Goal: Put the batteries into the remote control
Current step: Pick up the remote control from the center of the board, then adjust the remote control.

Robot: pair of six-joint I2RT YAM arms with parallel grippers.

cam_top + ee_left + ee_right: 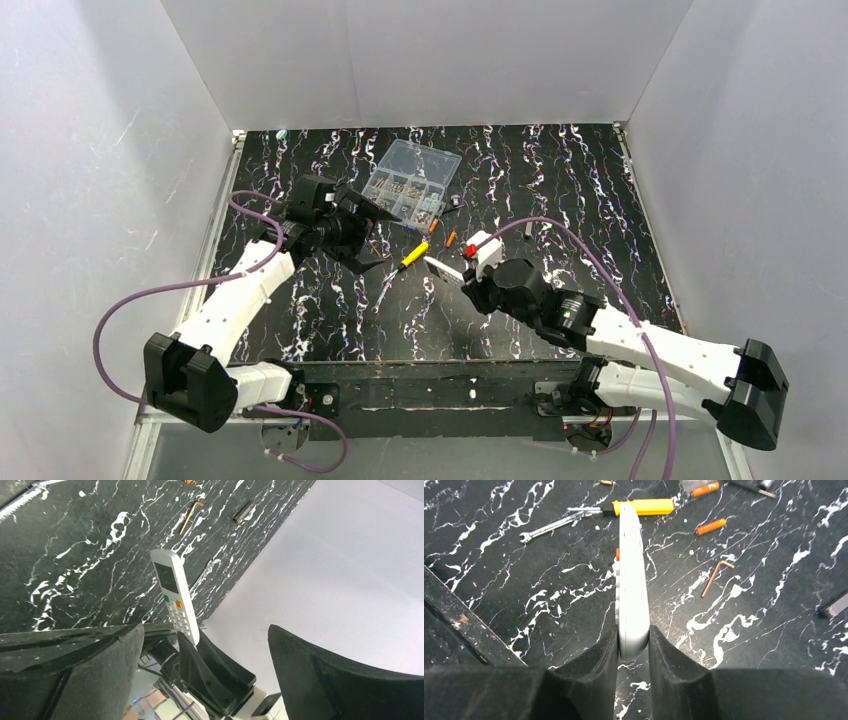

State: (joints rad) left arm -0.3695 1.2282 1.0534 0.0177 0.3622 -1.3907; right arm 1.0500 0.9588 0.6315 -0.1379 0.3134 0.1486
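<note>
Middle: the remote control [631,580] sticks out of the right gripper [633,630], up off the counter [560,190], and blocks the way across.
Past its tip: the screwdriver [642,507] and a wrench [549,527] lie flat, close together.
Right side: two batteries [710,526] and a bent key [714,577] lie apart, with bare counter between them.
Back: a clear box [412,180] sits there.
Left side: the left gripper [372,238] is wide open with nothing inside, near the remote control.

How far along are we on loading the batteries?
Done: the remote control is up off the table, clamped on edge in the right gripper. In hand: that grip only; the left gripper is open and empty. Left: both batteries lie on the table near the yellow screwdriver, neither loaded.
</note>
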